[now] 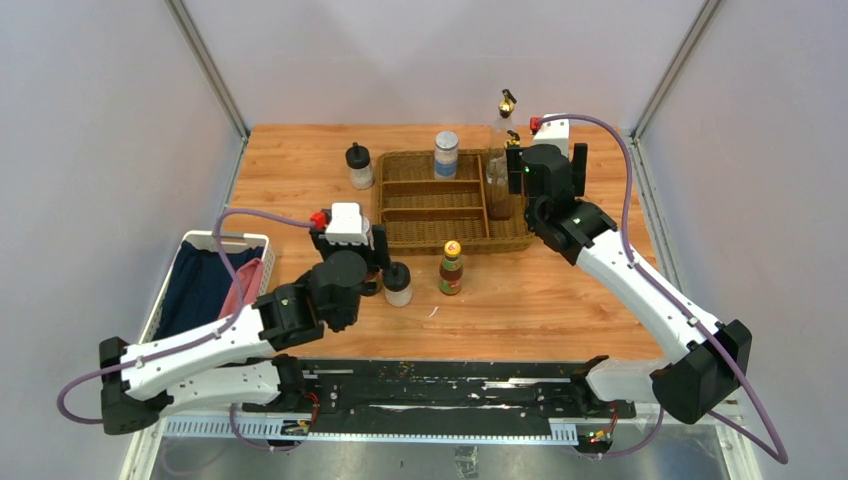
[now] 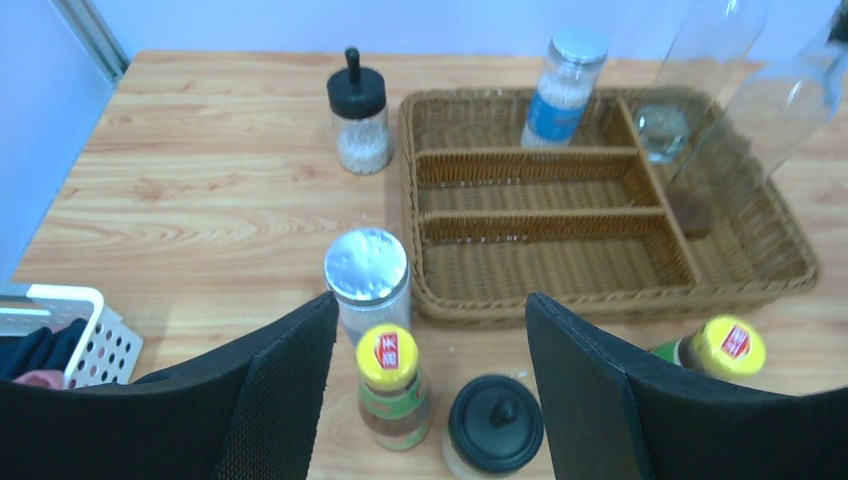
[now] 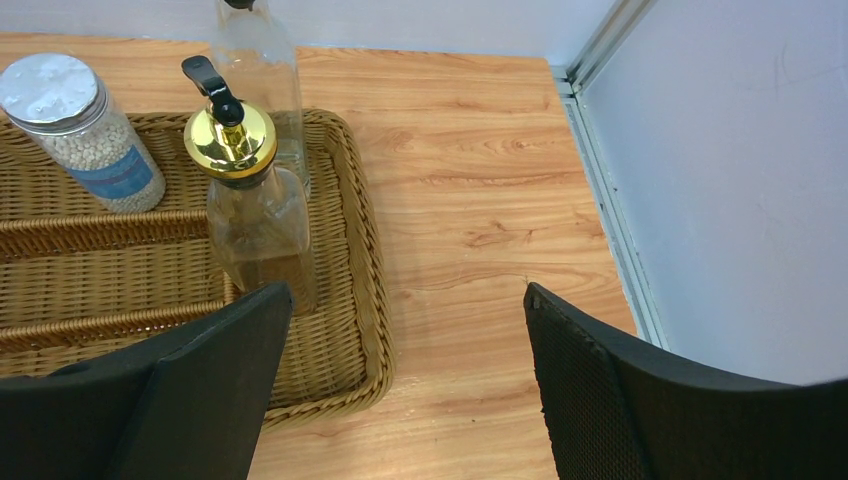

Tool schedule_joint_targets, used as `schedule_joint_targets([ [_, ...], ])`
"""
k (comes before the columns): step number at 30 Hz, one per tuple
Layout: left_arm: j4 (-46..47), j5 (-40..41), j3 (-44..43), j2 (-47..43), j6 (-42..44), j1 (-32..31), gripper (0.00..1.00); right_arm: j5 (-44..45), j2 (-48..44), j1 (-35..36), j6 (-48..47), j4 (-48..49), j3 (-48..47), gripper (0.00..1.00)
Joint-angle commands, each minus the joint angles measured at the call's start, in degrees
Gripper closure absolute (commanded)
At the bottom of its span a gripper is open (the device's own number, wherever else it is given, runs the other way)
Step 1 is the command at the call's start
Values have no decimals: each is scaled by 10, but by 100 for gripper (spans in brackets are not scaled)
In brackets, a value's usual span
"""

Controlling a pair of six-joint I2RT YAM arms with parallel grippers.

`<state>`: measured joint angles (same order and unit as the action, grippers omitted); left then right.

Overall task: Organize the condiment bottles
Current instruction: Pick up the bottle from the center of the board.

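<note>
The wicker tray (image 1: pixel 455 232) holds a silver-lidded shaker (image 1: pixel 446 153) and a gold-spouted cruet (image 1: pixel 499 172). A second cruet (image 1: pixel 506 108) stands at its back right corner. One black-lidded jar (image 1: pixel 359 166) stands left of the tray. Another black-lidded jar (image 1: pixel 398 283) and a sauce bottle (image 1: pixel 451 267) stand in front of it. My left gripper (image 2: pixel 430 312) is open above a second sauce bottle (image 2: pixel 392 385), with the near jar (image 2: pixel 494 428) and a second shaker (image 2: pixel 367 278) close by. My right gripper (image 3: pixel 408 300) is open and empty, just right of the cruet (image 3: pixel 250 200).
A white basket (image 1: pixel 252 242) with dark blue and red cloth sits at the table's left edge. The tray's three left compartments (image 2: pixel 545 225) lie beyond my left fingers. Metal frame posts stand at the back corners, and the wall is close on the right.
</note>
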<state>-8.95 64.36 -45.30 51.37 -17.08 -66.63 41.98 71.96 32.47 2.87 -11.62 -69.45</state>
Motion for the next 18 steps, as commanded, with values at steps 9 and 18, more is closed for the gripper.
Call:
schedule_joint_targets([
  [9,-325,-145,-227,58,-120,88,34,-8,2,-3,-5,1,-17,10],
  [18,-405,-358,-251,117,-182,239,46,0,-7,-2,-9,-1,-10,10],
])
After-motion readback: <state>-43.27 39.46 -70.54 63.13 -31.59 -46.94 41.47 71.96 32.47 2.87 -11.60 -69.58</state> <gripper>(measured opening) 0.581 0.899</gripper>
